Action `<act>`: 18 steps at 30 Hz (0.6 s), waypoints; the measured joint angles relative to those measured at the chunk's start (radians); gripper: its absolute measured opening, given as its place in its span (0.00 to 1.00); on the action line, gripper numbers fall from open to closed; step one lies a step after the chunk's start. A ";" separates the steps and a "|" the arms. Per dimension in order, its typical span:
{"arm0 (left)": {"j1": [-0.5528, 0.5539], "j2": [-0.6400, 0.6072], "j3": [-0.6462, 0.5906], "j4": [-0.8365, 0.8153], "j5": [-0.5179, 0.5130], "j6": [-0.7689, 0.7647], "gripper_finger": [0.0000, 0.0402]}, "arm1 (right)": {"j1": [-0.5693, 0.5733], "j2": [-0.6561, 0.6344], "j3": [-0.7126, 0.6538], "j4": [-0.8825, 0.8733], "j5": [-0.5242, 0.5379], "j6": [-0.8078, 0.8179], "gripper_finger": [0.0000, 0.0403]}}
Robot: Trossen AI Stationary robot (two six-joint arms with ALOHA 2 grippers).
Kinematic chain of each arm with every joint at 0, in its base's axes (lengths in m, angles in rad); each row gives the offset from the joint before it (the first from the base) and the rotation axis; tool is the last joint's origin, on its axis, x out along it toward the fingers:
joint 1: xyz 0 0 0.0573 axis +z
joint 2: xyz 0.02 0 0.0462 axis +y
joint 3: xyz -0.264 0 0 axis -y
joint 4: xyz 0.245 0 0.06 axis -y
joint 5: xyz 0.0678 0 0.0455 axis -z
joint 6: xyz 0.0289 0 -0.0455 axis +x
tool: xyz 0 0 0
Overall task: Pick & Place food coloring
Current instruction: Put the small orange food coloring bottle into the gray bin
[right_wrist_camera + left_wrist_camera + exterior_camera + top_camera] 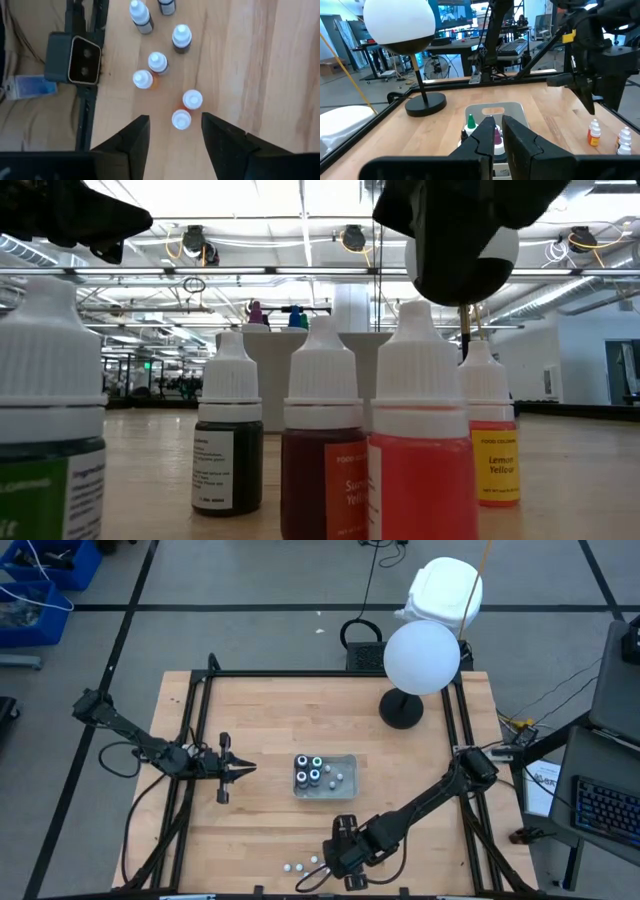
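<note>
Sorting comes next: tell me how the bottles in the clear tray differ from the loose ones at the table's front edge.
The tray bottles sit inside the clear tray; the loose bottles stand scattered on bare wood. Tray bottles' tops have coloured tips; loose bottles' caps are plain white. All stand upright.

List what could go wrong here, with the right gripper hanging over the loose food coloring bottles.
1. The bottles stand crowded, some touching; the right gripper's open fingers coming down on one may well tip its neighbour.
2. The cluster sits near the table's front edge; a knocked bottle could roll off.
3. The clear tray already holds several bottles; setting another in might topple those.
</note>
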 joint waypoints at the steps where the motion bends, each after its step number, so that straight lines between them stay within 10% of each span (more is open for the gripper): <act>1: 0.000 0.000 0.000 0.000 0.000 0.000 0.10 | 0.000 0.002 0.000 0.001 0.000 0.009 0.42; 18: -0.001 0.000 0.000 -0.028 0.002 -0.005 0.10 | 0.000 0.052 -0.004 0.017 -0.025 0.010 0.42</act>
